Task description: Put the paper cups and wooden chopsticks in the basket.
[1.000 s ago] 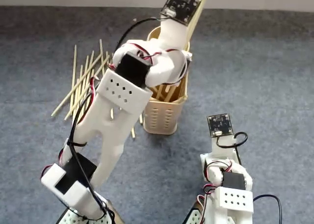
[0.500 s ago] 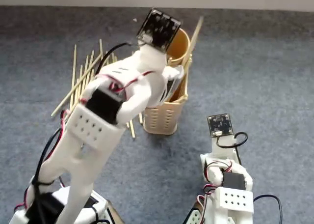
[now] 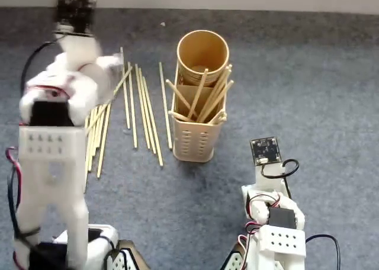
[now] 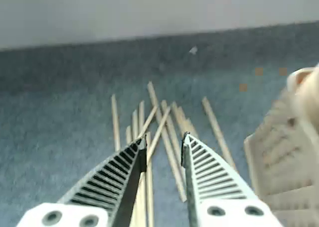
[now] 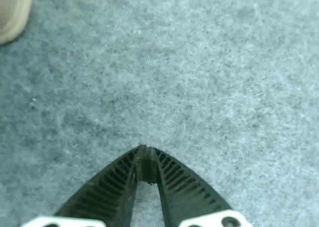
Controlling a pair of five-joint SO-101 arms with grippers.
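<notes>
A tan slotted basket [image 3: 194,137] stands mid-table with a paper cup [image 3: 203,55] upright in its far end and several wooden chopsticks [image 3: 204,98] leaning inside. Several more chopsticks [image 3: 144,113] lie loose on the grey carpet to its left. My left arm [image 3: 56,113] is over the left part of that loose pile. In the left wrist view, my left gripper [image 4: 163,143] hangs open and empty above the loose chopsticks [image 4: 167,130], with the basket [image 4: 281,157] off to one side. My right gripper [image 5: 145,155] is shut on nothing, low over bare carpet.
The right arm [image 3: 272,214] sits folded near the front edge, right of the basket. A corner of the basket [image 5: 12,10] shows in the right wrist view. Grey carpet spreads open to the right of the basket and in front of it.
My left arm swung from over the basket to the left, above the loose pile. The chopstick it held up is out of its grip and leans in the basket. The right arm kept still.
</notes>
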